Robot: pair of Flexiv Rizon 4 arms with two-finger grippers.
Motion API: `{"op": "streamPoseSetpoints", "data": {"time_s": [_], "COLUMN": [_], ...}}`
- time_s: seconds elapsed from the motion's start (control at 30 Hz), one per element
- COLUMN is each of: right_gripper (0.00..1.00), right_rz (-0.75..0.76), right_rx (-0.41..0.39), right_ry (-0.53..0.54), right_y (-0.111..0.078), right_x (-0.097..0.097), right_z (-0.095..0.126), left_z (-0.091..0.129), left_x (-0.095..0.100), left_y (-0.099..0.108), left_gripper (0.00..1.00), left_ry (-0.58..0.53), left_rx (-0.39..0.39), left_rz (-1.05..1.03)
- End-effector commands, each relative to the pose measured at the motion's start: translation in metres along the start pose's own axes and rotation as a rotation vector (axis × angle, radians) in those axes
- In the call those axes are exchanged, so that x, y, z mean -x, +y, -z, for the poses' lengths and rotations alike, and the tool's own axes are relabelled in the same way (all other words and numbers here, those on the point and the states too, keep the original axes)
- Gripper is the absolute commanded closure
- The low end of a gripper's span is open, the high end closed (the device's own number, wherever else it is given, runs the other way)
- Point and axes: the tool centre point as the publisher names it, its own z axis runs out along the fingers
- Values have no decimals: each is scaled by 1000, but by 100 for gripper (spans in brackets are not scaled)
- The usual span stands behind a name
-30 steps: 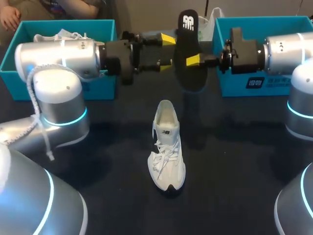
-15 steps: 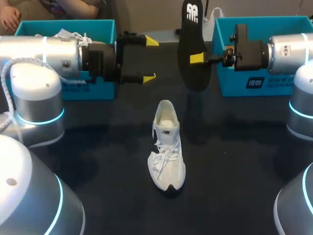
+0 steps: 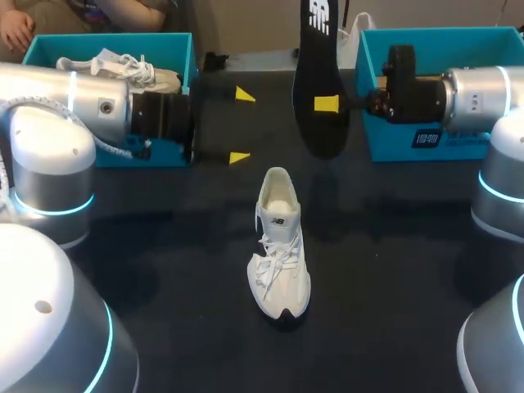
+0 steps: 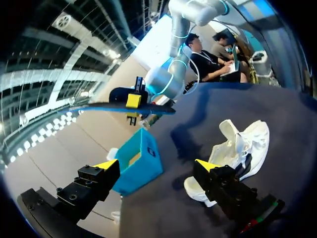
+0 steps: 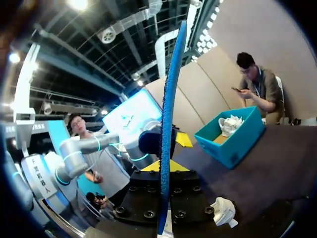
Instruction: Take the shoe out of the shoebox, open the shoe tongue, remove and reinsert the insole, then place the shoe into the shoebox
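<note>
Pinching the insole (image 3: 316, 78) from both sides, the right gripper (image 3: 326, 104) holds it upright in the air, edge-on to its own wrist camera, printed end uppermost. The left gripper (image 3: 241, 125) hangs just beside the insole with its jaws spread wide and nothing between them. Below and nearer, the white shoe (image 3: 278, 254) stands on the dark table (image 3: 393, 270), laces loose, heel toward the grippers. A blue left box (image 3: 106, 38) holds a second shoe (image 3: 115, 65); the right box (image 3: 442, 34) stands behind the right arm.
</note>
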Motion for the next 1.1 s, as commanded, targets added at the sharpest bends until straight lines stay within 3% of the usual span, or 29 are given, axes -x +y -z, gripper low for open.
{"op": "streamPoseSetpoints", "data": {"time_s": [0.03,0.07,0.67,1.1], "right_gripper": [100,100,100,100], "right_rz": [23,15,15,142], "right_rx": [0,31,31,-7], "right_ry": [36,41,41,71], "right_y": [2,2,2,-3], "right_x": [5,5,5,20], "right_z": [-3,-4,-4,-16], "left_z": [0,0,0,-1], "left_x": [-11,-11,-11,-56], "left_y": [9,9,9,26], "left_gripper": [0,0,0,0], "left_ry": [148,148,148,254], "left_rx": [128,128,128,186], "left_rz": [164,164,164,284]}}
